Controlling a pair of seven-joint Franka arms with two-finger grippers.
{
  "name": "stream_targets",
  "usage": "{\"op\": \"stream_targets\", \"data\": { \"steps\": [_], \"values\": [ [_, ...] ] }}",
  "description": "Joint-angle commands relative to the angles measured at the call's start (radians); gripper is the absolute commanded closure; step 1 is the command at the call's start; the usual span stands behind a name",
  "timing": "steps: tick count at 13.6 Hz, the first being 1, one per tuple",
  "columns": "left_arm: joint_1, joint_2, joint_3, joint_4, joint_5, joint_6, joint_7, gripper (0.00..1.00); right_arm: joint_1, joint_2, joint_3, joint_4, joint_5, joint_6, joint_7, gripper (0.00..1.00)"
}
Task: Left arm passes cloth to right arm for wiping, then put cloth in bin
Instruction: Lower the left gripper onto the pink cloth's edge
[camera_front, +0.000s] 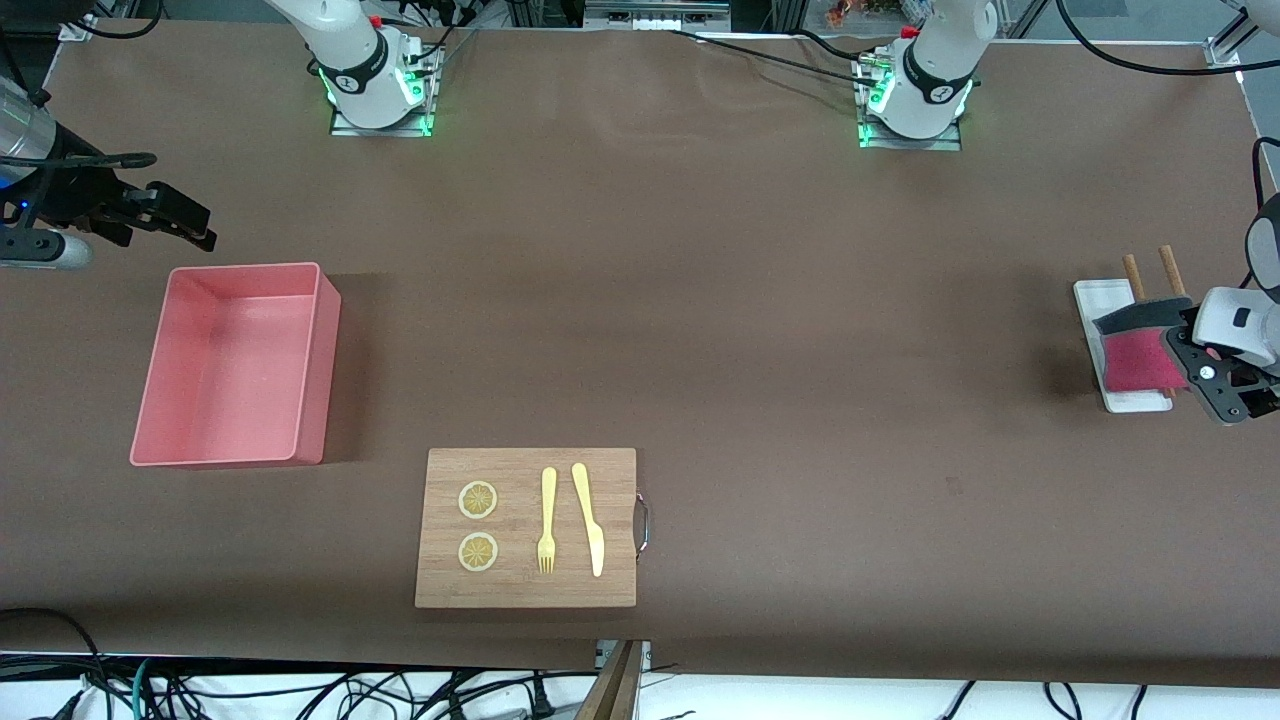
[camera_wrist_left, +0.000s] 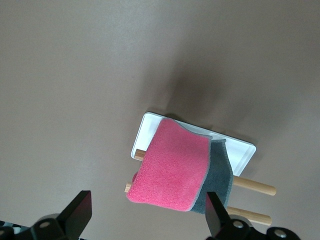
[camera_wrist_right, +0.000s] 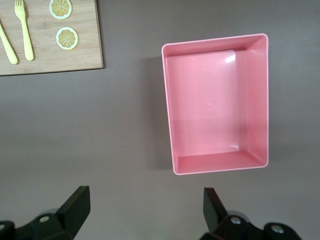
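Presently, by label:

Cloth: the small magenta-red terry cloth with a grey underside (camera_front: 1140, 355) lies draped over two wooden sticks (camera_front: 1150, 270) on a small flat white tray (camera_front: 1092, 305), at the left arm's end of the table. In the left wrist view the cloth (camera_wrist_left: 172, 172) covers most of the tray (camera_wrist_left: 146, 134), one grey corner folded out over a stick (camera_wrist_left: 255, 187).

Left gripper: the black two-finger gripper of the white left arm (camera_front: 1215, 385) hovers over the cloth's edge and the tray. Its fingers (camera_wrist_left: 77, 212) are spread wide and grasp nothing; the cloth sits between them in that view, apart from both.

Right gripper: the black gripper on the silver-ringed right arm (camera_front: 175, 220) hangs above bare table at the right arm's end, just beside the bin's corner farthest from the front camera. Its fingers (camera_wrist_right: 75, 207) are parted and released.

Bin: the rectangular salmon-pink plastic tub (camera_front: 235, 365) stands upright toward the right arm's end, its rim unobstructed.

Board: a rectangular wooden cutting board with a metal handle (camera_front: 525, 590) lies nearest the front camera, carrying two lemon slices (camera_front: 478, 500), a yellow plastic fork (camera_front: 547, 520) and a yellow plastic knife (camera_front: 588, 520).

Open room: a wide stretch of brown table (camera_front: 760, 330) separates the bin and board from the tray.
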Motion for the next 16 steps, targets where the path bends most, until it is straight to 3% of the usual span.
{"op": "stream_targets", "data": {
  "steps": [1, 9, 13, 16],
  "values": [
    [0.021, -0.004, -0.010, -0.003, 0.020, 0.026, 0.068, 0.00, -0.002, 0.003, 0.004, 0.019, -0.004, -0.013, -0.002, 0.00],
    [0.040, -0.008, -0.015, -0.049, -0.026, 0.040, 0.168, 0.00, -0.004, 0.003, 0.004, 0.019, -0.004, -0.015, -0.002, 0.00],
    [0.106, -0.008, -0.015, -0.212, -0.026, 0.327, 0.232, 0.00, -0.004, 0.003, 0.004, 0.019, -0.004, -0.015, -0.002, 0.00],
    [0.167, 0.025, -0.013, -0.224, -0.014, 0.415, 0.285, 0.00, -0.004, 0.003, 0.004, 0.019, -0.004, -0.015, -0.003, 0.00]
  ]
}}
